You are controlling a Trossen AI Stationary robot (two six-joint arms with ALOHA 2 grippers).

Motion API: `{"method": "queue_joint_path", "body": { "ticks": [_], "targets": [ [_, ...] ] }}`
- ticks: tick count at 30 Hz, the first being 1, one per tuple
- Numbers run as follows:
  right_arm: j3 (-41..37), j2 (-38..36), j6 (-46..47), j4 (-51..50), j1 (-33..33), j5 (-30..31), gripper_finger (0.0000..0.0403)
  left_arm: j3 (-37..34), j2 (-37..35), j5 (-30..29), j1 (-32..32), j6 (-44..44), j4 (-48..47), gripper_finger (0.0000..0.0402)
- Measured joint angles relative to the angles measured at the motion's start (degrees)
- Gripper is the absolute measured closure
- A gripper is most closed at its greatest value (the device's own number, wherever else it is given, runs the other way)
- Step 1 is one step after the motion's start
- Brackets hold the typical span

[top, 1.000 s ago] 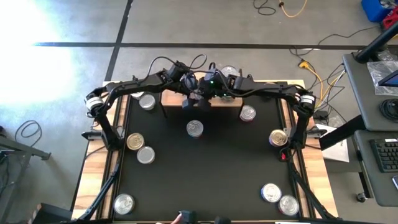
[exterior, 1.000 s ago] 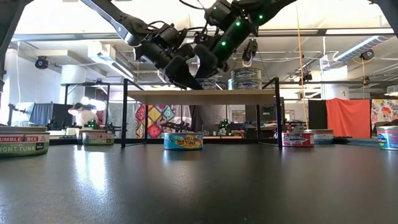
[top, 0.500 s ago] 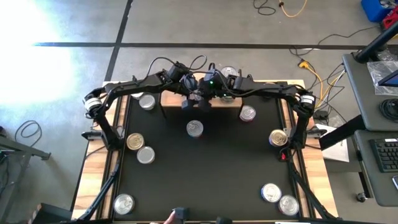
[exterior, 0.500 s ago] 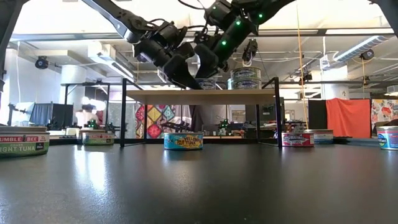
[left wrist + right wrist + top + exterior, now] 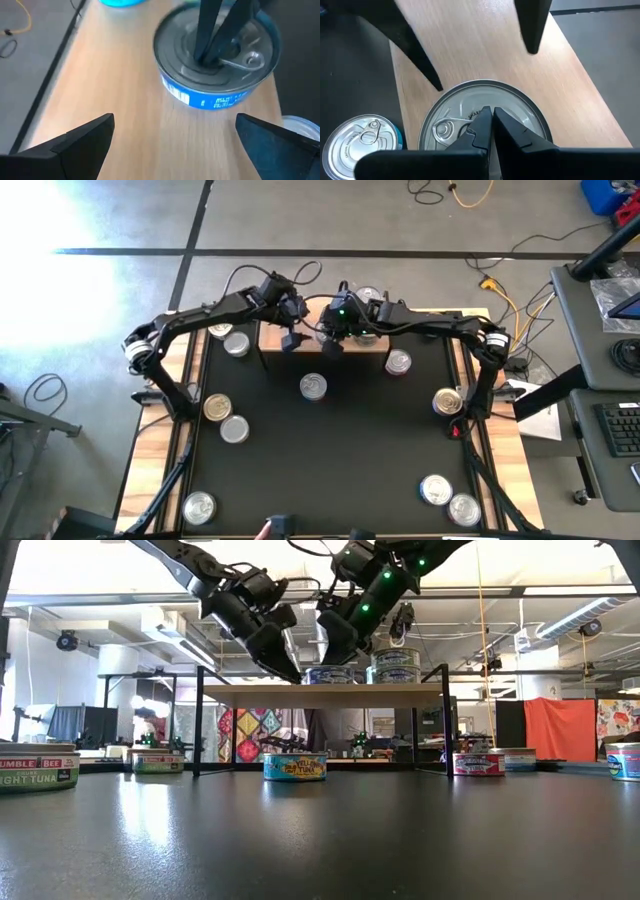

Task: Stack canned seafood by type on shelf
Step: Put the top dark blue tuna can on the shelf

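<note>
The right gripper (image 5: 490, 131) has its fingers pressed together, their tips resting on the silver lid of a blue-labelled can (image 5: 216, 60) that stands on the shelf (image 5: 325, 695). The left gripper (image 5: 175, 137) hangs just beside that can over bare wood, its fingers spread wide and empty (the can lies ahead of the gap, not in it). A second silver-lidded can (image 5: 362, 134) sits just beside the right gripper's can on the black table below, and a stack of two cans (image 5: 396, 667) stands on the shelf beyond it.

On the near can (image 5: 38, 769) at the low view's edge the words "LIGHT TUNA" read clearly, above them part of "BUMBLE BEE"; the lettering on the can (image 5: 295, 766) under the shelf includes the word "TUNA".

The table (image 5: 330, 450) is matte black, framed by wooden planks. Behind it lies a workshop room with an orange curtain (image 5: 558, 730) and a patterned quilt (image 5: 262, 735).
</note>
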Motion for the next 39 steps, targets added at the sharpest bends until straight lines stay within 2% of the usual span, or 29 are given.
{"method": "queue_joint_path", "body": {
  "ticks": [4, 9, 11, 20, 25, 30, 39],
  "targets": [
    [-0.02, 0.01, -0.1, 0.38, 0.0, -0.01, 0.039, 0.0, -0.91, 0.83, -0.02, -0.59, 0.41, 0.0002],
    [0.56, -0.06, -1.55, 2.65, -0.27, -0.05, 0.039, 0.0, -2.42, 7.59, -1.08, -2.26, 0.45, 0.0002],
    [1.27, -0.32, -2.32, 2.44, -0.49, -0.25, 0.039, 0.0, -3.13, 7.85, -2.47, -2.97, 0.53, 0.0002],
    [2.58, -8.63, -3.7, 1.26, -0.6, -0.06, 0.039, -0.58, -4.68, -2.79, -10.8, -4.78, 0.63, 0.0019],
    [1.79, -13.11, -2.08, -5.15, 1.28, 0.03, 0.039, -4.41, -4.68, -8.33, -14.4, -5.12, 7.72, 0.0034],
    [0.07, -17.13, -0.03, -8.91, 4.6, 2.68, 0.039, -6.66, -4.68, -10.58, -13.1, -7.02, 13.35, 0.0045],
    [-4.85, -20.85, 3.59, -9.67, 10.78, 9.32, 0.039, -6.82, -2.16, -10.65, -9.78, -6.69, 15.71, 0.0056]
  ]
}}
